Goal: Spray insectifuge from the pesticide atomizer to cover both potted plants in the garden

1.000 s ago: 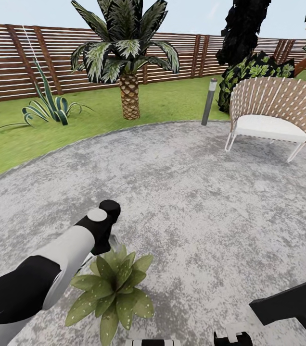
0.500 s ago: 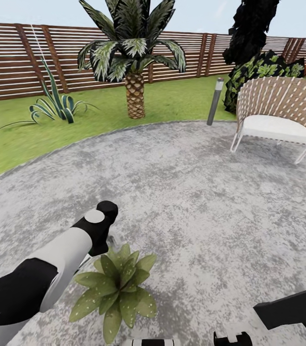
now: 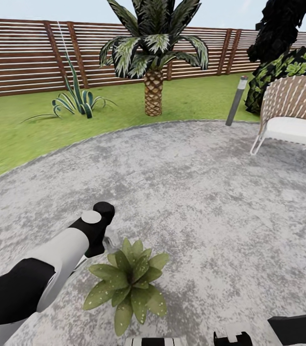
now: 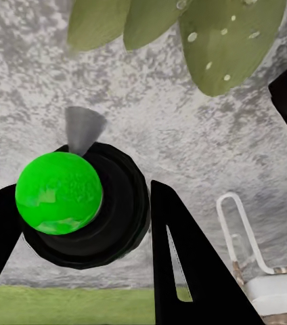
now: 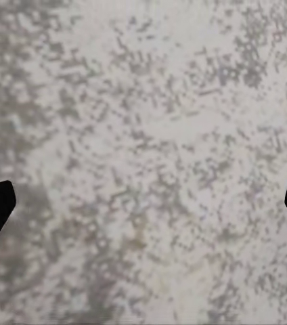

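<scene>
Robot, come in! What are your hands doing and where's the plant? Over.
Left hand shut on the pesticide atomizer, beside the potted plant. Leaves speckled white. Right hand open over bare patio. Nothing in the way.

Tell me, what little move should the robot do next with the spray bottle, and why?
Probably spray the potted plant. The left gripper is shut on the pesticide atomizer, with green at its top and a faint grey fan beyond it. The spotted leaves lie just ahead on the grey patio, so a small sweep over them seems right.
</scene>
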{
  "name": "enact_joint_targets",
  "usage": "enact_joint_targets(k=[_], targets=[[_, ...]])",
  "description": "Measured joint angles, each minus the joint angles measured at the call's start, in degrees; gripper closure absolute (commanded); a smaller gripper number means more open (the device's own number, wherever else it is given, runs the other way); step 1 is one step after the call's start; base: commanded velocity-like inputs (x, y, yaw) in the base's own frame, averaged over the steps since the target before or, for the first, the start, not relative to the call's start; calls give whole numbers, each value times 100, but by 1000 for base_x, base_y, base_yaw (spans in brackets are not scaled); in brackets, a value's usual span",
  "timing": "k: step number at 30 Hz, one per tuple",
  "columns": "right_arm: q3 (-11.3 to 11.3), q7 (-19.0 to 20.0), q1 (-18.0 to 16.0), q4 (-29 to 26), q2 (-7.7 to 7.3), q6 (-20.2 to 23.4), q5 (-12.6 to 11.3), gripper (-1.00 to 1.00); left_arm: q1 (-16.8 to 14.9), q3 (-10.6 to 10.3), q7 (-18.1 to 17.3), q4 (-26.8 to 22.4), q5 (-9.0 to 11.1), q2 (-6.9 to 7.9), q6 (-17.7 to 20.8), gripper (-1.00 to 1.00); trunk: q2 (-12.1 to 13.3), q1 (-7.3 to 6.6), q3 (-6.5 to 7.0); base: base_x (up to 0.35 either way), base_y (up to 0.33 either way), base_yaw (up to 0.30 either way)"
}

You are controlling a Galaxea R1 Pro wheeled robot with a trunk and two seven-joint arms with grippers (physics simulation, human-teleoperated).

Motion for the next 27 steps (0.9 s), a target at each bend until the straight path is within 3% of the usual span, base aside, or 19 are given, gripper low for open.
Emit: enact_joint_targets(k=[9, 12, 17, 27], targets=[[-4, -18, 1, -2, 8, 1, 0, -100, 1, 9, 1, 16, -8, 27, -1, 100, 0, 0, -12, 0, 0, 71], [-5, -18, 0, -1, 9, 3, 0, -100, 8, -2, 0, 24, 31, 166, 6, 100, 0, 0, -11, 0, 0, 254], [-5, -18, 0, -1, 9, 2, 0, -100, 105, 20, 0, 17, 58, 253, 14, 100, 0, 0, -11, 0, -21, 275], [-5, -18, 0, -1, 9, 3, 0, -100, 127, 14, 0, -45, 62, 250, 24, 100, 0, 0, -11, 0, -111, 276]])
